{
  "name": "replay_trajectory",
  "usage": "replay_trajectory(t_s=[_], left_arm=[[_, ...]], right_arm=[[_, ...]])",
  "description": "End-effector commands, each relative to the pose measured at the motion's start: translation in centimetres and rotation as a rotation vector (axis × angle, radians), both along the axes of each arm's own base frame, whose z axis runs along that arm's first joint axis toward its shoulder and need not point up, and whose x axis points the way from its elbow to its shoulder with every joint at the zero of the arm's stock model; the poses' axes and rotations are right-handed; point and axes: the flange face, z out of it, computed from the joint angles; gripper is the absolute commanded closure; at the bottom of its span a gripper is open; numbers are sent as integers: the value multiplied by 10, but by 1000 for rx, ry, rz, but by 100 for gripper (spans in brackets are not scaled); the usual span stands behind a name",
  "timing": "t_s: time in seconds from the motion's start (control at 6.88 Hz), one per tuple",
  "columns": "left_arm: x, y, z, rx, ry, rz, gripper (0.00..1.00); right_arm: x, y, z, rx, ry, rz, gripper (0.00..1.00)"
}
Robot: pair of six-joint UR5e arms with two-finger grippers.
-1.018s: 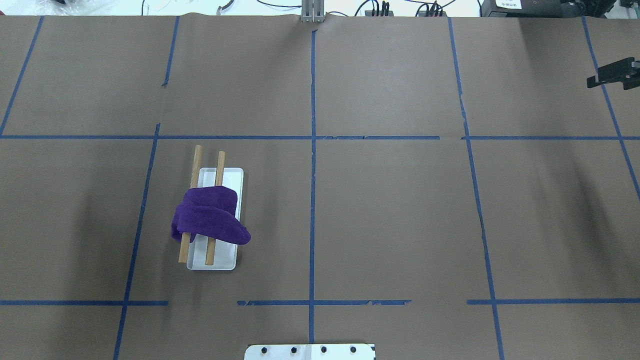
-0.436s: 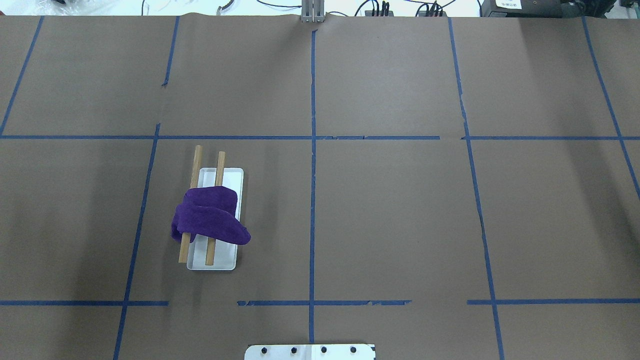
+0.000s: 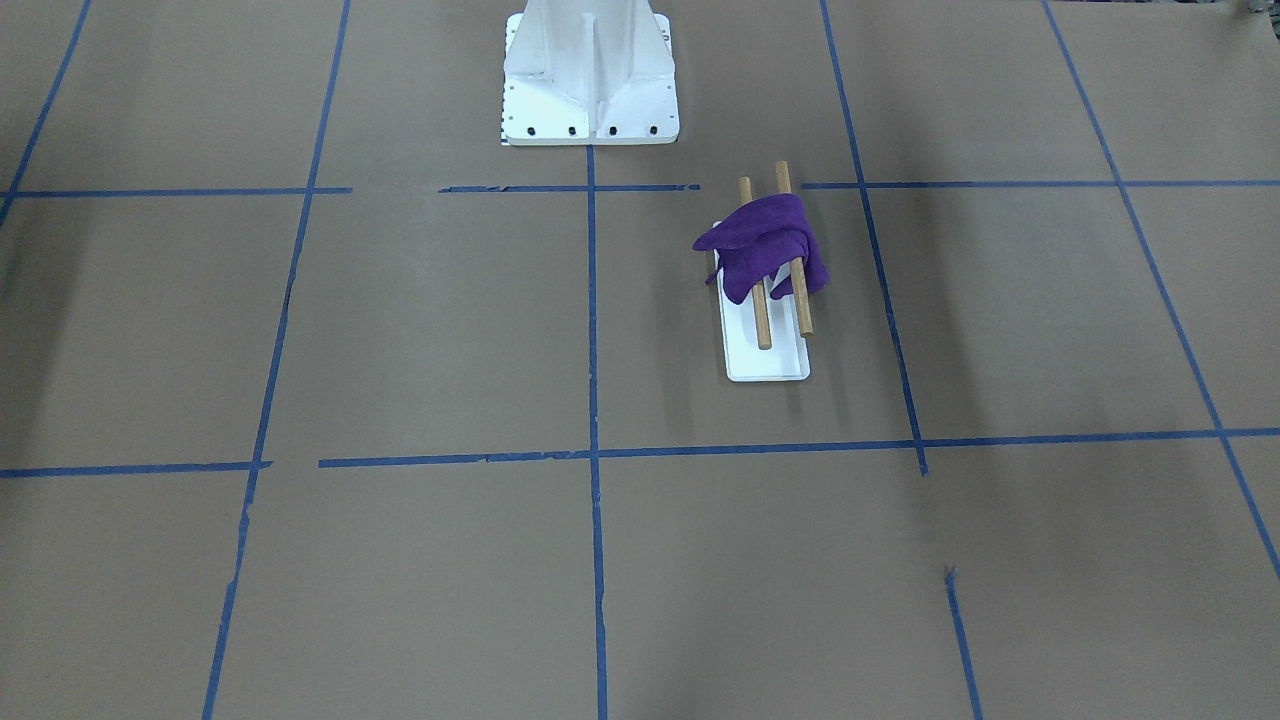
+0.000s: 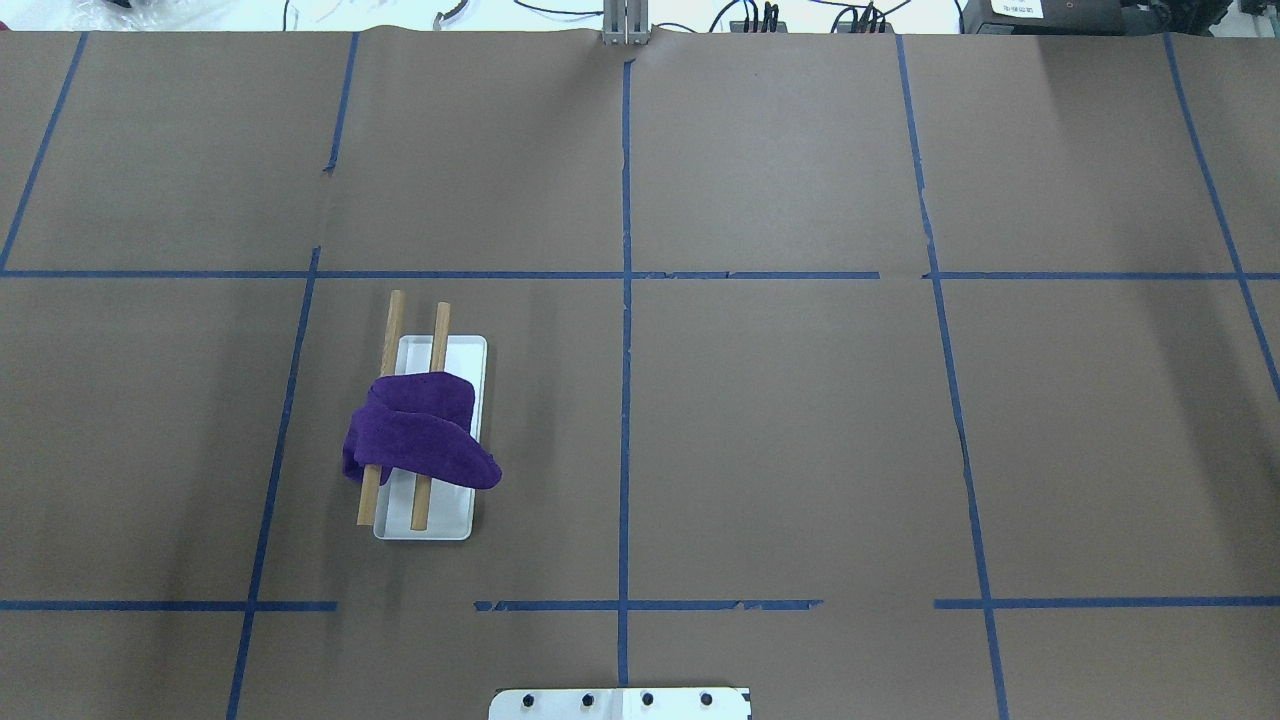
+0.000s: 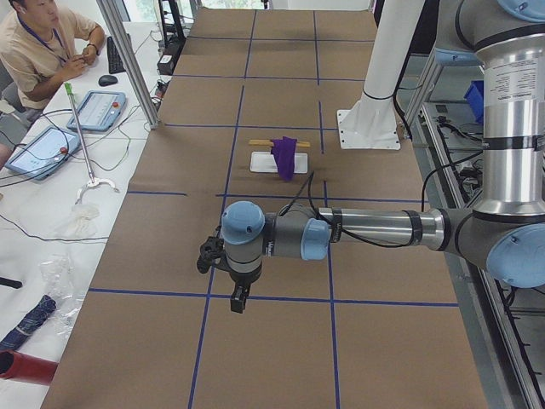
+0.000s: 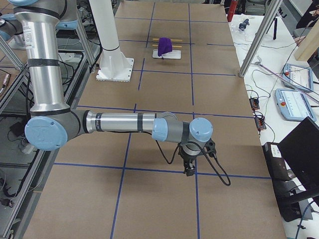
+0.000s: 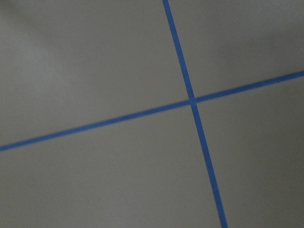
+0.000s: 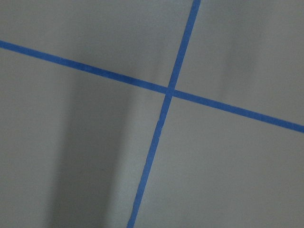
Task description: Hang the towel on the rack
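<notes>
A purple towel (image 4: pixel 420 440) hangs over the two wooden dowels (image 4: pixel 395 320) of the rack, whose white base (image 4: pixel 470 360) stands on the left half of the table. It also shows in the front-facing view, the towel (image 3: pixel 765 245) over the base (image 3: pixel 770 365). My left gripper (image 5: pixel 239 300) shows only in the exterior left view, far from the rack over the table's left end; I cannot tell whether it is open or shut. My right gripper (image 6: pixel 190 171) shows only in the exterior right view, over the right end; its state cannot be told either. Both wrist views show only brown paper and blue tape.
The large white bolted pedestal (image 3: pixel 588 70) stands at the robot's edge of the table. Blue tape lines (image 4: pixel 625 300) grid the brown paper. An operator (image 5: pixel 43 43) sits past the far edge by tablets (image 5: pixel 98 109). Cables lie along that edge.
The right gripper, at the overhead view's right edge 1.0 s ago, has left that view. The towel and rack have not moved.
</notes>
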Motion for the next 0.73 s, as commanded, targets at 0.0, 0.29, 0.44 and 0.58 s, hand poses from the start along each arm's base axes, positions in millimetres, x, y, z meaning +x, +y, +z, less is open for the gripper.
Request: replay_trajectory(t_s=[0.0,0.29,0.44,0.58], left_arm=[[2,10,6,-22,14,6,0],[3,10,5,-21,15,9,0],[3,11,7,-25,15,9,0],[2,11,7,-24,15,7,0]], right_arm=[[-1,16,15,29,-11,-2,0],[-6,23,22,11,-9,-2,0],[-6,25,24,10,-8,-4,0],[-5,25,24,19,0,-14,0]])
